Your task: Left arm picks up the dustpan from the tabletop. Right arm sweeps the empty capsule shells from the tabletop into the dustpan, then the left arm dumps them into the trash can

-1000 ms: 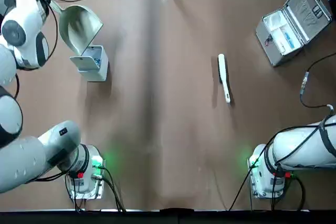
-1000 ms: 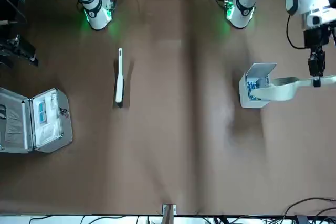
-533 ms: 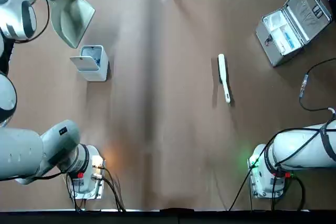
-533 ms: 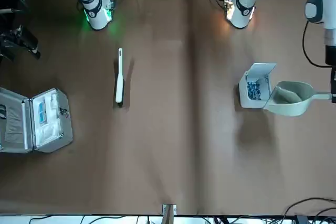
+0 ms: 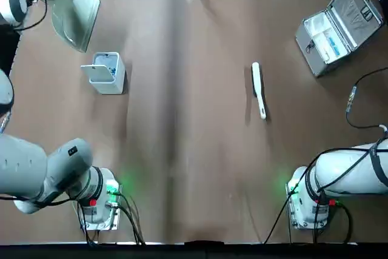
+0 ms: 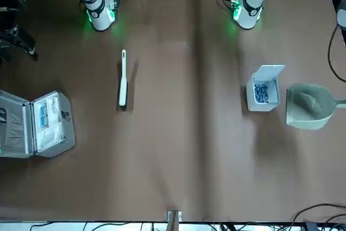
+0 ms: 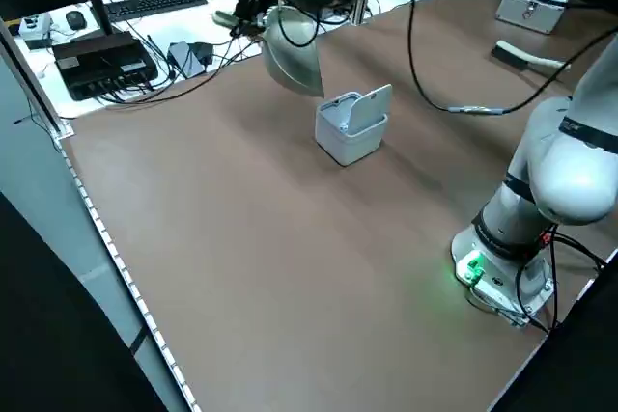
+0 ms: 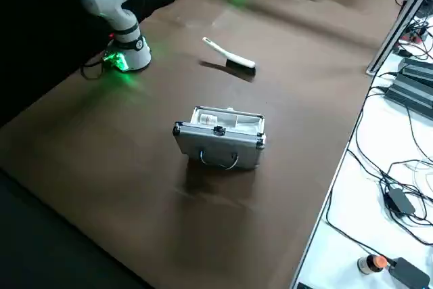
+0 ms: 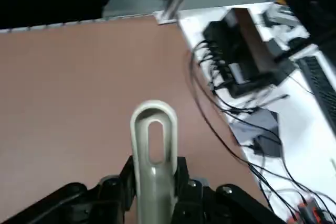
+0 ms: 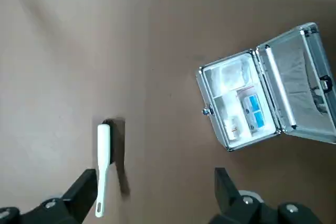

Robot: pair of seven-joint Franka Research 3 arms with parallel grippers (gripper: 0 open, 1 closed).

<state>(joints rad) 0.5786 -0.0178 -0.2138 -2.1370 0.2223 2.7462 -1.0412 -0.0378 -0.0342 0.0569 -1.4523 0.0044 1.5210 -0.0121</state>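
Observation:
My left gripper (image 9: 152, 176) is shut on the thin handle of the cream dustpan (image 5: 76, 15), which hangs in the air over the table's far left corner. The scoop (image 6: 309, 106) is beside the trash can (image 6: 263, 90) and apart from it. The small grey trash can (image 5: 106, 72) stands with its lid flipped up, and blue capsule shells (image 6: 262, 91) lie inside it. I see no shells on the tabletop. My right gripper (image 10: 152, 198) is open and holds nothing, high above the table on the right side.
A slim white brush (image 5: 258, 89) lies right of the table's middle. An open silver metal case (image 5: 339, 25) sits at the far right. Electronics and cables (image 7: 106, 55) lie just past the table's far left edge. Both arm bases (image 5: 97, 201) stand at the near edge.
The left arm carried the dustpan away from the trash can's mouth, toward the far left corner. The brush, case and right arm stayed put.

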